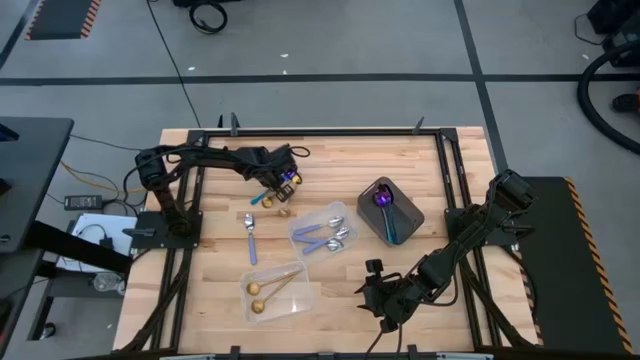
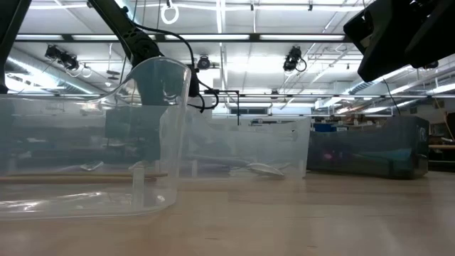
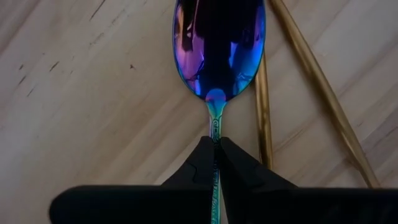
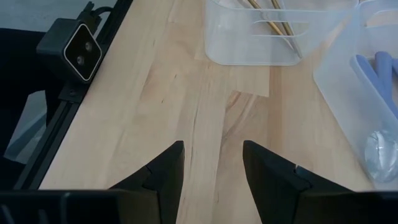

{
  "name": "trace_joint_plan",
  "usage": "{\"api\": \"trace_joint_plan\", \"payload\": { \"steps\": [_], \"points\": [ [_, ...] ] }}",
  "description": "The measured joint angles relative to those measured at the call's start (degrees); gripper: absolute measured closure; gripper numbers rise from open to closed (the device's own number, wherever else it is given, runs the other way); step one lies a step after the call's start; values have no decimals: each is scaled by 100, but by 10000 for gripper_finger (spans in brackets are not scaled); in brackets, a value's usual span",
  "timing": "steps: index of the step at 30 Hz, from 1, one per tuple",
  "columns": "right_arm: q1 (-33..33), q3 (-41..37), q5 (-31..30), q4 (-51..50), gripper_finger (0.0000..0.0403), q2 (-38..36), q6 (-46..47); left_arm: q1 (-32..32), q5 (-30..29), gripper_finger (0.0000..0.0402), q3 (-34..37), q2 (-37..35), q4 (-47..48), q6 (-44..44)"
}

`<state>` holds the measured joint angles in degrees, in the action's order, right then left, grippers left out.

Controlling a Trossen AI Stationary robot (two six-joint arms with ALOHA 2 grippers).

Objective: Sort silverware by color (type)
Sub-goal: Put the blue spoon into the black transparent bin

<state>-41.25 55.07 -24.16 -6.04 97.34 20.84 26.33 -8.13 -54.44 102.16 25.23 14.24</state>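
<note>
My left gripper [image 1: 283, 184] [image 3: 216, 148] is at the table's far middle, shut on an iridescent purple-blue spoon [image 3: 217, 46]. Two gold handles [image 3: 263, 106] lie on the wood right beside it, and a gold bowl [image 1: 285, 210] shows just near of the gripper. A silver spoon [image 1: 250, 236] lies flat on the table. More silver spoons [image 1: 328, 238] sit in one clear tray, gold spoons [image 1: 268, 288] in another, and one iridescent spoon [image 1: 384, 205] in the dark grey tray. My right gripper [image 1: 372, 292] [image 4: 211, 158] is open over bare wood by the near edge. My left gripper pinches the iridescent spoon by its handle [image 3: 216, 132], just behind the bowl, between the two fingertips [image 3: 239, 155]. The fingers lie along the handle, and the bowl sticks out ahead of them. Whether the spoon is clear of the wood I cannot tell.
The dark grey tray [image 1: 408, 215] stands right of centre, with the clear tray of silver spoons [image 1: 300, 232] next to it and the clear tray of gold spoons [image 1: 305, 298] toward the near edge. A black frame [image 1: 450, 190] borders the table. A camera [image 4: 82, 53] sits on the near rail.
</note>
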Motion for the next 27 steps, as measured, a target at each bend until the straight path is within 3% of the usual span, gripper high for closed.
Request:
{"api": "trace_joint_plan", "payload": {
  "steps": [16,24,27],
  "points": [
    [1,0,-17,-209,229,0,166,-343,55,387,-981,38,146,-702],
    [0,0,-34,-1665,229,-284,1062,-792,153,387,-1655,25,-161,-901],
    [-65,0,-379,-2339,229,-525,1581,-1013,189,387,-1840,21,-528,-954]
  ]
}}
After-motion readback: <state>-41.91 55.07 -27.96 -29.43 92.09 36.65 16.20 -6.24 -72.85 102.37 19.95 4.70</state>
